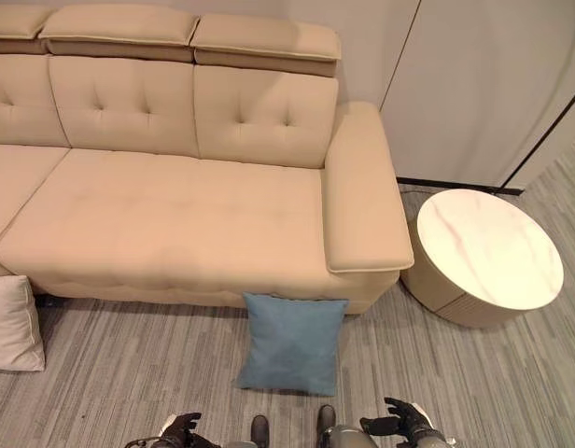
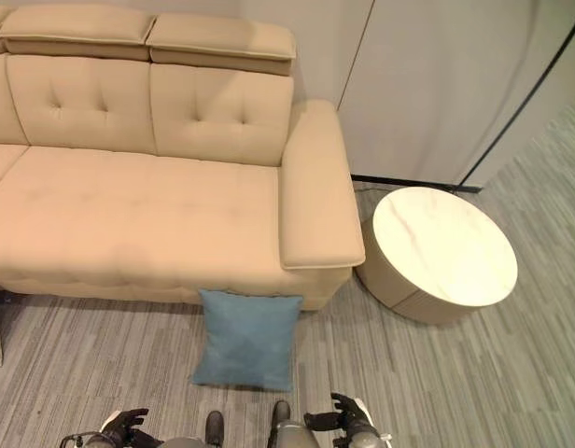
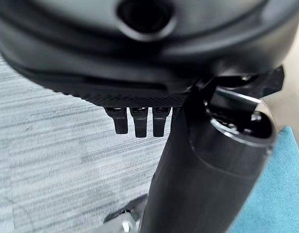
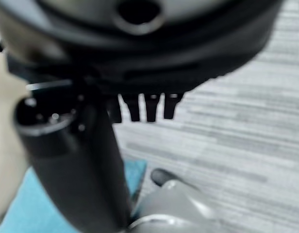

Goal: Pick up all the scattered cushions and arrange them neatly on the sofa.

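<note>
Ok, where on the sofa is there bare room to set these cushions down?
The whole seat of the sofa is bare, from its left section to the right armrest, under the tufted backrest. The blue cushion leans on the sofa front; the white cushion lies on the floor, left. The round table top is also bare.

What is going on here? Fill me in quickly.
The robot stands facing a beige sofa with cushions to tidy, and nothing has been picked up. A blue cushion leans against the sofa's front on the floor just ahead of it, and a white cushion sits on the floor further to its left. The left hand and right hand hang low, open and holding nothing. A round side table stands right of the sofa.
</note>
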Robot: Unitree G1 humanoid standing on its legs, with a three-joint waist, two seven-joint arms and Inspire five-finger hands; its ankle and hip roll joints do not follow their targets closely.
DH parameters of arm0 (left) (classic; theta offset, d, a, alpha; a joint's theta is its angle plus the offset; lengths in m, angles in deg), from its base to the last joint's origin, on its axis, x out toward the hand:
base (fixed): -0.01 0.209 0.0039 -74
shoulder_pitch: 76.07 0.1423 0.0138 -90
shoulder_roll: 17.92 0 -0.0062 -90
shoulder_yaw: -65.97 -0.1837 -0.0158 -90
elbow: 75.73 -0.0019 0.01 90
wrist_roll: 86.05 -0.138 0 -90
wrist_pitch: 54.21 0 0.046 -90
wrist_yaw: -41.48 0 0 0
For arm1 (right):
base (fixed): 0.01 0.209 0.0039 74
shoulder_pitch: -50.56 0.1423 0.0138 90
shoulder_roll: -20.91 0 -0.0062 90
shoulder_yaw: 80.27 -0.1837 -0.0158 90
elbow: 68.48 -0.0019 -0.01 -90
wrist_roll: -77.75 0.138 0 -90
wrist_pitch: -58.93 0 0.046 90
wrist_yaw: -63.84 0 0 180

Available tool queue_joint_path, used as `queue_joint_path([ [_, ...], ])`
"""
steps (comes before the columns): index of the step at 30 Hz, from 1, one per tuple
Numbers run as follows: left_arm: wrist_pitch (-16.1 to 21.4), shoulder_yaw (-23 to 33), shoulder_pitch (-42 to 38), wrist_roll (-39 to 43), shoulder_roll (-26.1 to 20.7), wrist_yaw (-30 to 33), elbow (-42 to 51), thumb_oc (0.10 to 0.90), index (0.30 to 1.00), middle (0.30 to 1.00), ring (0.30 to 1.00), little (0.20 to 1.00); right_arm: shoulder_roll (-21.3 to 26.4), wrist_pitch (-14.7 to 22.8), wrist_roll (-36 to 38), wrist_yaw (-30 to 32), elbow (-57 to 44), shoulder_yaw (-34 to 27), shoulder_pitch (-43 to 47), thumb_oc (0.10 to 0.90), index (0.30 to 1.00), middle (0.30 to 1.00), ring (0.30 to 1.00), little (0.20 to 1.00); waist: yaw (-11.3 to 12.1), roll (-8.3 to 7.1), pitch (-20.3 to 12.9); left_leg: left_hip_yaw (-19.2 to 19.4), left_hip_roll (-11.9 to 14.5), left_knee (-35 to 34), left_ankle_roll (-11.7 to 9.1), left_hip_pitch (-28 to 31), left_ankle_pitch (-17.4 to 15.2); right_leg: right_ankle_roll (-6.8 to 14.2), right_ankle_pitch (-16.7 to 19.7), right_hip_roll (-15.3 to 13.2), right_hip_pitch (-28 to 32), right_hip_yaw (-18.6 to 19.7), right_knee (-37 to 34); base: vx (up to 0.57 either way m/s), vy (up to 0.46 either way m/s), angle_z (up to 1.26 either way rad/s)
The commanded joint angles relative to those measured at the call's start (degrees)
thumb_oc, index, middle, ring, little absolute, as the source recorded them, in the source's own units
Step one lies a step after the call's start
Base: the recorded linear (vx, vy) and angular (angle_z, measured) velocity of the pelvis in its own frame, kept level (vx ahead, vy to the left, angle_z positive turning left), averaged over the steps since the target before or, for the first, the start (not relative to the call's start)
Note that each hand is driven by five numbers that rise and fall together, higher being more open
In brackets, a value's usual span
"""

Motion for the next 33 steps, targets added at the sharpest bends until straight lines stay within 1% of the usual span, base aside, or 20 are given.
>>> queue_joint_path([
  [1, 1.4, 1.4, -2.3, -1.0, 0.4, -0.3, 0.1, 0.800, 0.900, 0.900, 0.900, 0.900, 4.1, 0.8, -0.5, 1.4, -0.4, 0.7, -0.4, 0.800, 0.900, 0.900, 0.900, 0.900, 0.2, 0.29, -0.8, -4.6, 0.3, 8.1, -1.3, -3.0, -8.6, 1.0, -1.8, 2.9, 3.7, -0.9, -4.5, 0.07, -0.171, 0.21],
  [2, 1.6, 0.8, -2.6, -1.3, 0.7, -0.3, 0.2, 0.800, 0.900, 0.900, 0.900, 0.900, 4.4, 1.1, 0.1, 1.6, -0.6, 0.3, -0.8, 0.800, 0.900, 0.900, 0.900, 0.900, -0.3, 0.11, -1.0, -4.5, 1.0, 8.8, -2.8, -3.5, -8.5, 0.1, -2.1, 3.6, 4.8, -0.6, -6.2, 0.06, -0.167, 0.09],
  [4, 1.7, 0.2, -3.2, -1.4, 1.0, -0.4, 0.6, 0.800, 0.900, 0.900, 0.900, 0.900, 4.8, 1.3, 0.8, 1.8, -0.6, -0.2, -1.2, 0.800, 0.900, 0.900, 0.900, 0.900, -0.8, -0.21, -0.4, -3.8, 1.8, 12.1, -4.2, -5.4, -8.4, -0.7, -2.3, 3.6, 6.0, -1.1, -7.7, 0.04, -0.161, 0.33],
  [5, 1.7, 0.2, -3.2, -1.4, 1.0, -0.4, 0.6, 0.800, 0.900, 0.900, 0.900, 0.900, 4.8, 1.3, 0.8, 1.8, -0.6, -0.2, -1.2, 0.800, 0.900, 0.900, 0.900, 0.900, -0.9, -0.18, -0.4, -3.8, 1.8, 12.3, -4.2, -5.6, -8.5, -0.7, -2.3, 3.6, 6.0, -1.2, -7.8, -0.02, -0.097, 0.63],
  [6, 1.7, -0.1, -3.7, -1.3, 1.1, -0.3, 1.0, 0.800, 0.900, 0.900, 0.900, 0.900, 5.0, 1.3, 1.1, 2.0, -0.6, -0.3, -1.0, 0.800, 0.900, 0.900, 0.900, 0.900, -1.1, -0.29, 0.1, -3.1, 2.3, 15.9, -4.8, -7.6, -8.1, -1.2, -2.4, 3.5, 6.4, -1.6, -8.0, -0.04, -0.109, 0.49],
  [7, 1.6, -0.4, -4.3, -0.7, 1.5, -0.1, 1.5, 0.800, 0.900, 0.900, 0.900, 0.900, 5.5, 1.3, 1.5, 2.3, -0.4, -0.4, -0.7, 0.800, 0.900, 0.900, 0.900, 0.900, -1.1, -0.34, 1.1, -2.9, 3.1, 21.2, -5.3, -10.3, -7.3, -2.2, -2.7, 3.6, 6.9, -1.9, -8.1, -0.03, -0.134, 0.20],
  [8, 1.6, -0.5, -4.3, -0.5, 1.6, -0.2, 1.6, 0.800, 0.900, 0.900, 0.900, 0.900, 5.7, 1.3, 1.8, 2.2, -0.4, -0.4, -0.5, 0.800, 0.900, 0.900, 0.900, 0.900, -1.1, -0.35, 1.4, -2.8, 3.4, 22.2, -5.2, -10.9, -7.3, -2.5, -3.0, 3.8, 7.1, -1.9, -8.0, -0.01, -0.090, 0.10],
  [10, 1.6, -0.6, -4.3, -0.4, 1.6, -0.2, 1.6, 0.800, 0.900, 0.900, 0.900, 0.900, 5.8, 1.2, 1.8, 2.2, -0.3, -0.3, -0.5, 0.800, 0.900, 0.900, 0.900, 0.900, -1.0, -0.24, 1.4, -3.0, 3.7, 22.2, -5.1, -11.1, -7.6, -2.7, -3.4, 3.9, 7.4, -1.7, -8.0, 0.04, -0.026, 0.06],
  [11, 1.5, -0.8, -4.2, -0.4, 1.7, -0.2, 1.6, 0.800, 0.900, 0.900, 0.900, 0.900, 6.0, 1.2, 1.7, 2.2, -0.2, -0.4, -0.6, 0.800, 0.900, 0.900, 0.900, 0.900, -1.1, -0.16, 1.3, -3.0, 4.4, 21.4, -5.1, -11.2, -7.5, -2.7, -3.9, 3.9, 7.6, -1.8, -7.8, 0.12, 0.013, -0.03],
  [12, 1.3, -0.9, -4.0, -0.6, 1.8, 0.0, 1.4, 0.800, 0.900, 0.900, 0.900, 0.900, 6.2, 1.3, 1.9, 2.2, -0.3, -0.5, -0.7, 0.800, 0.900, 0.900, 0.900, 0.900, -1.2, -0.12, 1.0, -2.6, 5.2, 19.1, -5.1, -11.3, -7.5, -2.6, -4.5, 3.8, 7.8, -1.7, -7.7, 0.14, 0.041, -0.03],
  [14, 1.3, -1.3, -3.8, -0.8, 1.9, 0.0, 1.2, 0.800, 0.900, 0.900, 0.900, 0.900, 6.4, 1.2, 1.7, 2.3, -0.1, -0.6, -0.9, 0.800, 0.900, 0.900, 0.900, 0.900, -0.9, 0.14, 0.8, -4.1, 4.9, 17.0, -5.5, -12.2, -6.4, -2.5, -5.1, 4.1, 8.2, -1.3, -7.5, 0.13, 0.061, 0.08],
  [17, 1.4, -1.2, -3.8, -0.2, 1.9, -0.2, 1.5, 0.800, 0.900, 0.900, 0.900, 0.900, 6.4, 1.3, 1.5, 2.2, 0.1, -0.7, -0.9, 0.800, 0.900, 0.900, 0.900, 0.900, -0.6, 0.25, 0.7, -6.4, 4.2, 17.1, -5.9, -12.4, -6.3, -2.4, -5.5, 4.0, 8.2, -0.1, -6.8, 0.10, 0.078, -0.09],
  [20, 1.3, -1.2, -3.8, -0.3, 1.7, -0.2, 1.6, 0.800, 0.900, 0.900, 0.900, 0.900, 6.2, 1.1, 1.1, 2.1, 0.2, -0.6, -1.0, 0.800, 0.900, 0.900, 0.900, 0.900, -0.6, 0.26, 0.3, -5.9, 4.1, 16.4, -5.6, -11.4, -7.0, -2.0, -5.4, 3.5, 8.5, 0.4, -6.7, 0.11, 0.108, -0.34],
  [23, 1.5, -0.9, -3.9, 0.0, 1.0, -0.1, 1.7, 0.800, 0.900, 0.900, 0.900, 0.900, 5.6, 1.0, 0.8, 2.2, 0.1, 0.0, -0.6, 0.800, 0.900, 0.900, 0.900, 0.900, -0.1, 0.14, 0.2, -5.4, 3.5, 15.0, -4.6, -10.6, -7.8, -1.1, -5.1, 2.7, 7.8, 1.4, -6.2, 0.06, 0.143, -0.22],
  [24, 1.5, -0.9, -3.9, 0.0, 1.0, -0.1, 1.7, 0.800, 0.900, 0.900, 0.900, 0.900, 5.6, 1.0, 0.8, 2.2, 0.1, 0.0, -0.6, 0.800, 0.900, 0.900, 0.900, 0.900, -0.1, 0.14, 0.2, -5.3, 3.5, 15.0, -4.6, -10.6, -7.8, -1.1, -5.1, 2.7, 7.7, 1.4, -6.2, -0.01, 0.077, -0.28],
  [27, 2.1, 0.1, -5.2, 2.3, -0.2, 0.6, 2.5, 0.800, 0.900, 0.900, 0.900, 0.900, 5.4, 1.5, 2.0, 2.7, -1.2, 0.1, 1.6, 0.800, 0.900, 0.900, 0.900, 0.900, 0.3, -0.15, 1.5, -4.2, 2.9, 15.7, -3.4, -13.3, -8.5, -0.1, -4.7, 1.7, 3.3, 1.9, -3.7, -0.08, 0.107, -0.17],
  [28, 2.1, 0.1, -5.2, 2.3, -0.2, 0.6, 2.5, 0.800, 0.900, 0.900, 0.900, 0.900, 5.4, 1.5, 2.0, 2.7, -1.2, 0.1, 1.6, 0.800, 0.900, 0.900, 0.900, 0.900, 0.3, -0.15, 1.4, -4.2, 2.9, 15.8, -3.3, -13.5, -8.5, -0.1, -4.7, 1.7, 3.1, 2.0, -3.6, -0.10, 0.058, -0.11],
  [29, 2.5, 0.6, -5.9, 3.9, -0.5, 1.1, 3.1, 0.800, 0.900, 0.900, 0.900, 0.900, 5.6, 1.7, 2.8, 3.0, -1.7, -0.2, 2.7, 0.800, 0.900, 0.900, 0.900, 0.900, 0.3, -0.19, 2.4, -4.0, 2.7, 16.6, -3.1, -15.1, -8.6, 0.0, -4.5, 1.4, 1.1, 2.0, -2.3, -0.10, 0.045, -0.06],
  [32, 3.9, 1.5, -7.5, 7.8, -1.5, 2.8, 5.1, 0.800, 0.900, 0.900, 0.900, 0.900, 6.0, 2.7, 6.3, 4.0, -3.0, -1.2, 5.2, 0.800, 0.900, 0.900, 0.900, 0.900, 0.2, -0.01, 4.1, -3.6, 2.3, 18.7, -2.6, -19.5, -8.9, 0.1, -4.3, 0.8, -4.4, 2.2, 1.1, -0.17, 0.062, -0.02],
  [33, 5.1, 1.7, -8.8, 10.6, -2.4, 4.3, 7.1, 0.800, 0.900, 0.900, 0.900, 0.900, 6.4, 3.7, 9.7, 4.9, -4.8, -2.0, 7.2, 0.800, 0.900, 0.900, 0.900, 0.900, 0.1, 0.21, 5.8, -3.4, 2.2, 20.5, -2.7, -23.1, -8.9, -0.1, -4.2, 0.0, -8.6, 2.1, 3.4, -0.16, 0.039, -0.09],
])
